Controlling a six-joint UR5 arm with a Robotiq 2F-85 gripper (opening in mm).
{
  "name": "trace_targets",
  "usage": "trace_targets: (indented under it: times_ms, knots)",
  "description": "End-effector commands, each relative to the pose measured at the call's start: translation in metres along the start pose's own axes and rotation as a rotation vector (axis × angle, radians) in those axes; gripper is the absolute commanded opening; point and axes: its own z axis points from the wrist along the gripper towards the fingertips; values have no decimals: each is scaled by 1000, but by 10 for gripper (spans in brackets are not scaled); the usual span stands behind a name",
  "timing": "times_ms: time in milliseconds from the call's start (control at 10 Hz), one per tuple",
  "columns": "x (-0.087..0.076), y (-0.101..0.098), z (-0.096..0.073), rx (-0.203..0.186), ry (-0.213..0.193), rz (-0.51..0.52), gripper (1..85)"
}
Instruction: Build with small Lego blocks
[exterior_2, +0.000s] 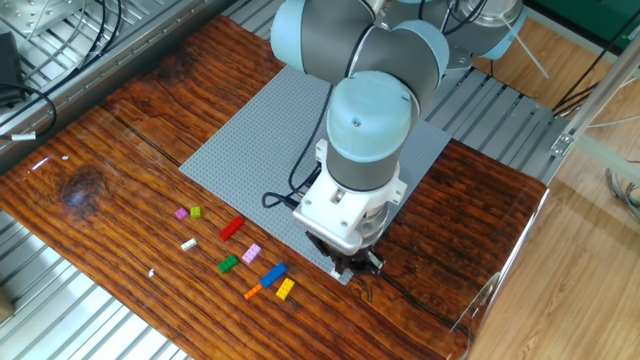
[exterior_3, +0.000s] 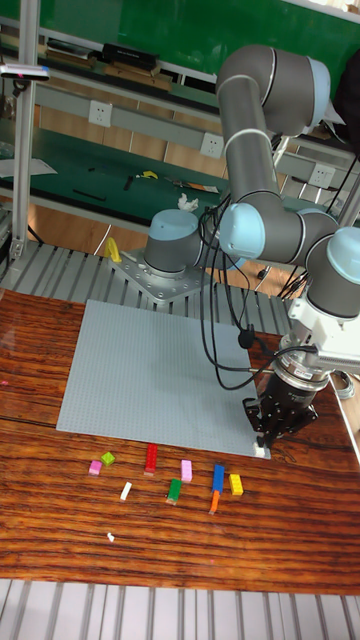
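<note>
Gripper (exterior_3: 268, 441) low over the near corner of the baseplate (exterior_3: 150, 375); finger state can't be told; blocks (exterior_2: 232, 229) lie scattered on the table (exterior_2: 120, 150).

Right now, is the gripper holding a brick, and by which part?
Cannot tell. The gripper is down at the near right corner of the grey baseplate, and its fingertips are too dark and small to show any brick between them.
</note>
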Motion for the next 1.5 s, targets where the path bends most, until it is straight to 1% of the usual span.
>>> trace_targets:
  times_ms: [0, 200, 300, 400, 500, 600, 700, 800, 900, 1000, 1200, 1300, 1400]
  knots:
    - [-7, -2, -3, 6, -24, 35, 13]
    - [-16, -3, -12, -8, -47, 28, 13]
    - [-22, -13, -20, 10, -47, 19, 13]
    - [-33, -27, -28, 44, -59, 1, 13]
    - [-49, -37, -31, 51, -83, -18, 37]
    - [-59, -41, -31, 39, -94, -48, 123]
    - [-73, -41, -29, 16, -118, -67, 163]
    - [-83, -39, -28, -12, -124, -83, 250]
    - [-96, -46, -25, -16, -136, -104, 367]
    - [-95, -50, -20, -16, -110, -102, 533]
    - [-93, -58, -10, 8, -79, -57, 557]
    - [-90, -60, -5, 12, -61, -45, 613]
    - [-87, -58, -2, -5, -49, -45, 630]
